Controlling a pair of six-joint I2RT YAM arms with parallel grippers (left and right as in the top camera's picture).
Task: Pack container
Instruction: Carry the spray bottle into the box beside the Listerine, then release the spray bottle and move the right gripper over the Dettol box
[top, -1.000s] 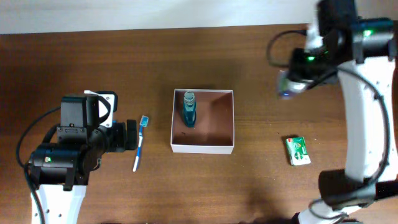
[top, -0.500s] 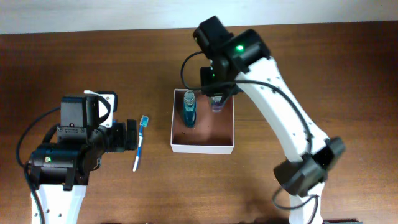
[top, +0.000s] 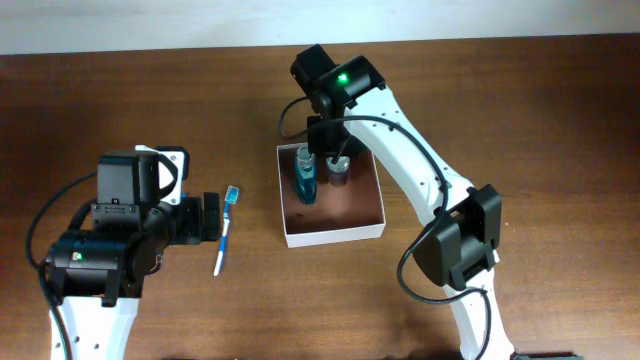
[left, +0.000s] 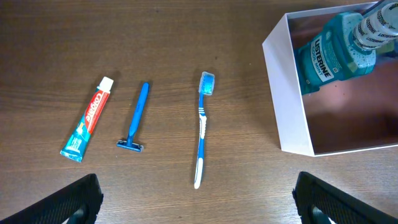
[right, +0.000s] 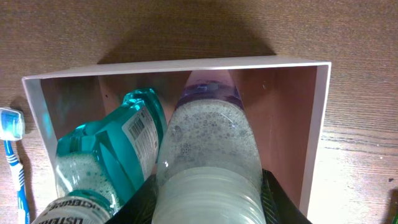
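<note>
Black against the pale plastic, the right tool (right: 209, 202) was clamped on a clear bottle (right: 208, 155) of foamy whitish liquid, one finger on each flank, with the bottle's purple end pointing down into the container (top: 335, 238). Whether that end touched the reddish-brown floor could not be told. Just beside the bottle, at its nine o'clock in the overhead view, a teal mouthwash bottle (top: 305, 182) with a Listerine label stood cap-up inside the container, in the corner toward eleven o'clock. The container, square and shallow with thin white walls, sat near the middle of the brown wooden counter (top: 520, 110), turned slightly off square, with the right arm's wrist above its twelve o'clock wall. At nine o'clock from the container, apart from its wall, a blue and white toothbrush (left: 201, 134) lay flat on the counter, bristles toward twelve o'clock. In the left wrist view a blue razor (left: 137, 118) lay at the toothbrush's nine o'clock, and a toothpaste tube (left: 87, 127) farther out the same way, none of the three touching. The left tool (left: 202, 199) hung above the counter near the toothbrush, its fingers spread wide apart with nothing between them.
</note>
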